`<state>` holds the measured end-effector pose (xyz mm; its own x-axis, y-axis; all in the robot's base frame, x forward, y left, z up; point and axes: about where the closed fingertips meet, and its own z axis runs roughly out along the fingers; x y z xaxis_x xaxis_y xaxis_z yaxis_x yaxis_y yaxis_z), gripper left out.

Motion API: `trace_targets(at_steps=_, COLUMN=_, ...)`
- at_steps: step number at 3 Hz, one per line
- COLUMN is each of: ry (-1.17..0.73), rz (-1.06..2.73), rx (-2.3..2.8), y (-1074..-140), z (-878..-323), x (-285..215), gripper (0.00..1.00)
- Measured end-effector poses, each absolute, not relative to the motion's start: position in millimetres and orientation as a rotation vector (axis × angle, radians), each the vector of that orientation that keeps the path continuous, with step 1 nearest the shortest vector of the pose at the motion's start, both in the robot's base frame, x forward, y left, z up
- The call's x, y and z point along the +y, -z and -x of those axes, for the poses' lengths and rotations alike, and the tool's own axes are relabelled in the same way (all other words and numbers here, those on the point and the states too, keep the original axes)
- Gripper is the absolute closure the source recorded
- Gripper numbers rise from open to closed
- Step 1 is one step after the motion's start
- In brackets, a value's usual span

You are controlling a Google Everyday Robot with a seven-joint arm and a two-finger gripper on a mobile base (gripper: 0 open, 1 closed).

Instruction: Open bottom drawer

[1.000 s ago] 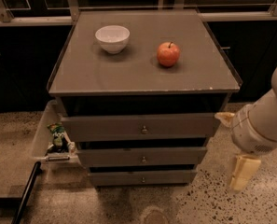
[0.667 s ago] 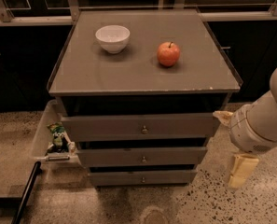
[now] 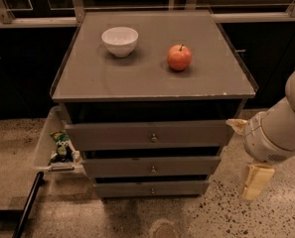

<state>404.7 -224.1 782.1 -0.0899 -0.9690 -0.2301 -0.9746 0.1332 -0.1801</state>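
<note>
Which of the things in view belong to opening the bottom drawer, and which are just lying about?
Job:
bottom drawer, lowest of three
gripper, right of the cabinet

Lying about:
white bowl and red apple on top
top drawer
middle drawer
green packet in side tray

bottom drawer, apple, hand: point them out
bottom drawer (image 3: 152, 189): camera view, knob on front panel
apple (image 3: 180, 58): camera view, middle of its red skin
hand (image 3: 242, 158): camera view, between its open fingers, right of the drawers

The bottom drawer (image 3: 152, 188) is grey, slim-fronted, with a small round knob at centre; it sits lowest of three, looking shut; the gripper (image 3: 249, 155) hangs just right of it.
</note>
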Motion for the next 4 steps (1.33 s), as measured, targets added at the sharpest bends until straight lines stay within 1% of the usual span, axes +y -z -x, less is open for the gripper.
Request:
trace_targets(at_steps=1, ry=-0.103, rz=1.902, rx=2.161, y=-732, z=-413, x=-231, gripper=0.00)
trace_targets(at_steps=2, ry=-0.191, rz=1.906, rx=2.196, y=-663, z=-424, x=-242, gripper=0.00)
trace_targets(at_steps=4, ry=-0.284, rz=1.929, rx=2.063, y=-577, z=-437, x=-244, gripper=0.00)
